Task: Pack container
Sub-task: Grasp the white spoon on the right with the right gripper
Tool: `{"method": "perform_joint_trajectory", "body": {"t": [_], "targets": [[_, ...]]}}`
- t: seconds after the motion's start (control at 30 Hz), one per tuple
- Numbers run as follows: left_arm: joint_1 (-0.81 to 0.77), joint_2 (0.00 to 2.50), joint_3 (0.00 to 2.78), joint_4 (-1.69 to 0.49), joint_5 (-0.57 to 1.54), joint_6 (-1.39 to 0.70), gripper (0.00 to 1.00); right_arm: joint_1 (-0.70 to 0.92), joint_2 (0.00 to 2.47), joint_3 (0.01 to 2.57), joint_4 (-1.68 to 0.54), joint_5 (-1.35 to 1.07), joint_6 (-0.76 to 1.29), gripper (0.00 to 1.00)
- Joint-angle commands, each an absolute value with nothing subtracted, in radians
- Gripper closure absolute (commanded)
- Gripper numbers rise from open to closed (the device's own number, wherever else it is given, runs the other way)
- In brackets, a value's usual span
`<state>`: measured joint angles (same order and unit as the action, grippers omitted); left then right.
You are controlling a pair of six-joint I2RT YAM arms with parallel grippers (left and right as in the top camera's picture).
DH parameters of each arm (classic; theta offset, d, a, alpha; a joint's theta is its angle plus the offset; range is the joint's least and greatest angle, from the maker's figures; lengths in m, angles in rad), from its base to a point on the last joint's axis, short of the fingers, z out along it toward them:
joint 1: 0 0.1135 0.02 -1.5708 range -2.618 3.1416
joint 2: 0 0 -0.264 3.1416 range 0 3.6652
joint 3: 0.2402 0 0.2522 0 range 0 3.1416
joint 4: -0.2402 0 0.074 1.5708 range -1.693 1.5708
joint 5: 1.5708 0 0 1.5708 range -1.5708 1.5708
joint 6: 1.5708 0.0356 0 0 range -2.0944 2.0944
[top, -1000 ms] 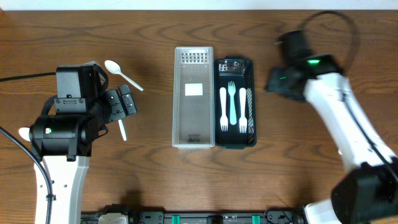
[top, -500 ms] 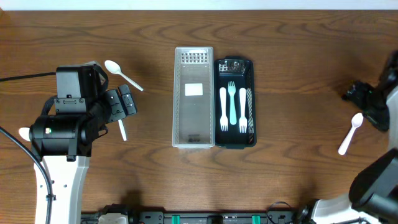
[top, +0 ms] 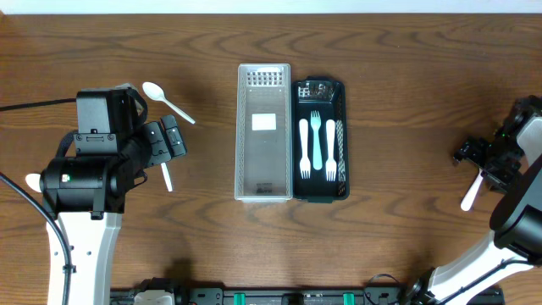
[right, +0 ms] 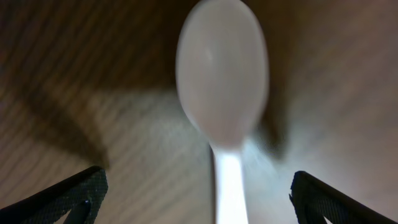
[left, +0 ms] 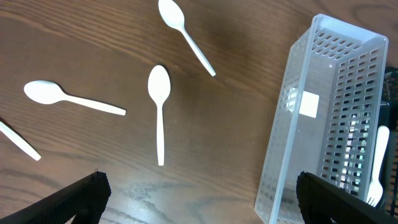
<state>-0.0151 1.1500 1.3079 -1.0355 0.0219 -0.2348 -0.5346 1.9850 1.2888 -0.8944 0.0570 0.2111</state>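
My right gripper (right: 199, 208) is spread wide. Its fingertips stand far apart on either side of a white plastic spoon (right: 222, 87) lying on the wooden table (top: 406, 68). The spoon's bowl sits just ahead of the gap and its handle runs back between my fingers, with neither finger touching it.

My left gripper (left: 205, 208) is equally wide and holds nothing. A second spoon (left: 159, 106) lies just ahead of it, a third spoon (left: 68, 96) off to its left, and a fourth spoon (left: 184, 32) farther ahead. To its right stands the clear slotted container (left: 329, 118). Touching that container's far side is the black tray (top: 345, 119), which holds a teal fork (top: 315, 144) between two white forks (top: 303, 148).
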Motion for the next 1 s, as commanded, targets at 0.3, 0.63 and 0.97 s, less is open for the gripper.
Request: {"method": "perform_joint_trajectory", "body": {"t": [0.3,0.63,0.97], "targets": [[-0.017,1.149,1.326,-1.035,0.011,-0.222,0.02,-0.537,2.024,1.240,-0.788,0.010,0.125,0.04],[-0.017,1.149,1.326,-1.034,0.011,-0.222,0.02,-0.537,2.024,1.122,-0.706,-0.015,0.127,0.11],[-0.017,1.149,1.326,-1.034,0.011,-0.222,0.02,-0.537,2.024,1.105,-0.706,-0.016,0.145,0.36]]}}
